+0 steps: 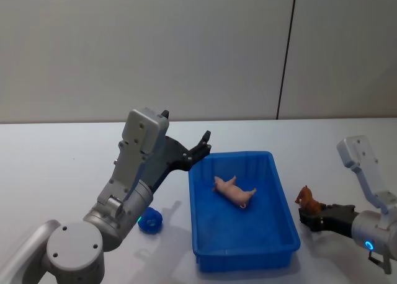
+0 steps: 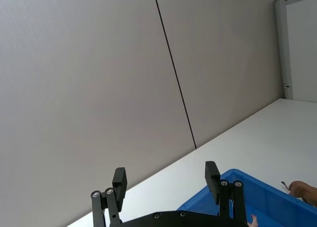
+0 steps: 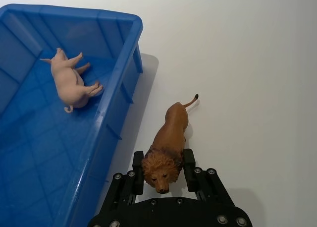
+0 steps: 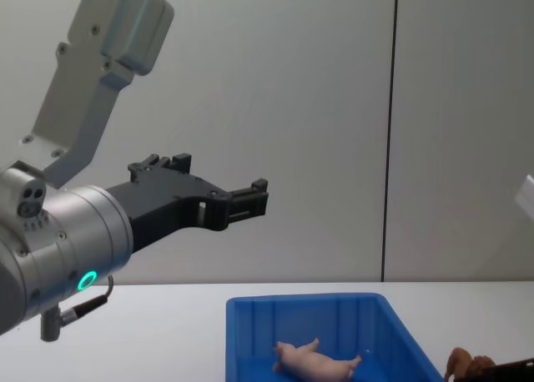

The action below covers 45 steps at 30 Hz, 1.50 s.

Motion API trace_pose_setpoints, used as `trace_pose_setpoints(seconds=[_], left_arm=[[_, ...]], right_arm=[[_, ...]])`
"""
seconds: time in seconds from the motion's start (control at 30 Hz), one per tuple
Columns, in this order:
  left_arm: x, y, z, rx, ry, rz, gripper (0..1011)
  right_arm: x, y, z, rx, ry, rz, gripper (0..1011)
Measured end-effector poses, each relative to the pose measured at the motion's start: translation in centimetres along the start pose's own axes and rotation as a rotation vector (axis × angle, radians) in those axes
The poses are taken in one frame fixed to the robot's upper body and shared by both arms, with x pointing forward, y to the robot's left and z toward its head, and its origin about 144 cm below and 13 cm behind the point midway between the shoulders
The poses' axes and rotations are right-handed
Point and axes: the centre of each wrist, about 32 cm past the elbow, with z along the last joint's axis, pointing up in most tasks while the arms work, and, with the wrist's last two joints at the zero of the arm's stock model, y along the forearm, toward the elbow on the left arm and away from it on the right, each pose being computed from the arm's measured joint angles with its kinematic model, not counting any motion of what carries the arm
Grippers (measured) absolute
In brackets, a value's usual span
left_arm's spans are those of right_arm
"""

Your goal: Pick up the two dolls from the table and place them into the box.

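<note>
The pale pink pig doll [image 1: 234, 191] [image 3: 72, 81] [image 4: 317, 363] lies on its side on the floor of the blue box [image 1: 245, 256] [image 3: 119, 88] [image 4: 300, 300]. Just right of the box, the reddish-brown lion-like doll [image 1: 306, 200] [image 3: 168, 138] stands on the white table [image 1: 56, 166]. My right gripper [image 1: 309, 214] [image 3: 163, 163] is shut on its maned head, one finger at each side. My left gripper [image 1: 201, 146] [image 2: 166, 180] hangs open and empty above the box's far left corner.
A small round blue object [image 1: 150, 221] sits on the table under my left arm, left of the box. A grey panelled wall [image 1: 186, 48] rises behind the table. White tabletop stretches to the right of the lion doll [image 3: 257, 88].
</note>
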Motion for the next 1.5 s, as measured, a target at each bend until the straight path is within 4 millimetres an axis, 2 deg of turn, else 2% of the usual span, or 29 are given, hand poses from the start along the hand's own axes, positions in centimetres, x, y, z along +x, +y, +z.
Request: trace_pose_setpoints(seconds=[0.37,0.87,1.17,1.5], left_arm=[[0.0,0.0,0.0,0.000,0.000,0.000,1001],[0.0,0.0,0.0,0.000,0.000,0.000,1001],[0.0,0.0,0.0,0.000,0.000,0.000,1001],[0.0,0.0,0.0,0.000,0.000,0.000,1001]], right_arm=[[0.0,-0.2,0.1,0.023,-0.014,-0.009,446],[-0.4,-1.4,1.7,0.174,-0.095,-0.034,446],[-0.6,-2.2,3.4,0.281,-0.148,0.044,445],[-0.8,-2.2,4.7,0.321,-0.158,0.173,446]])
